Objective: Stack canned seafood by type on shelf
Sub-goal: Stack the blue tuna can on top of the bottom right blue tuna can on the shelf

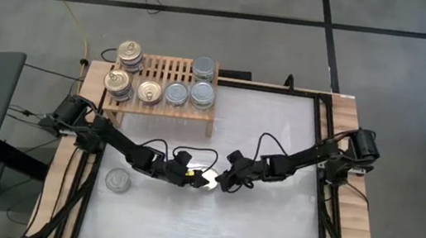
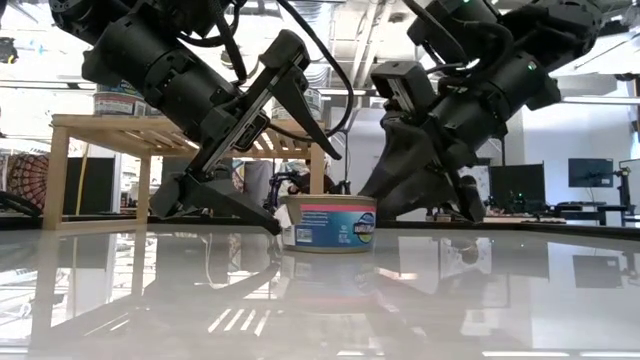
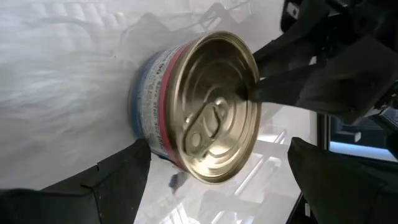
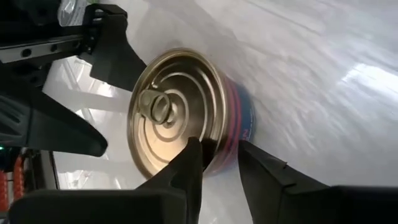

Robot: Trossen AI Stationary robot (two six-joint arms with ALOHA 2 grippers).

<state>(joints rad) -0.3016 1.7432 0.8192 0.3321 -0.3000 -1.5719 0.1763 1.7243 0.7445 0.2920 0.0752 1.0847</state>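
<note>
Gold-topped can sits mid-table between my two grippers, high view; shelf behind carries other tins.

Low view: both arms angle down, label readable, fingertips hard to separate.

Left wrist: left gripper spread wide around it, not touching.

Right wrist: right gripper fingers straddle the rim, narrow.
</note>
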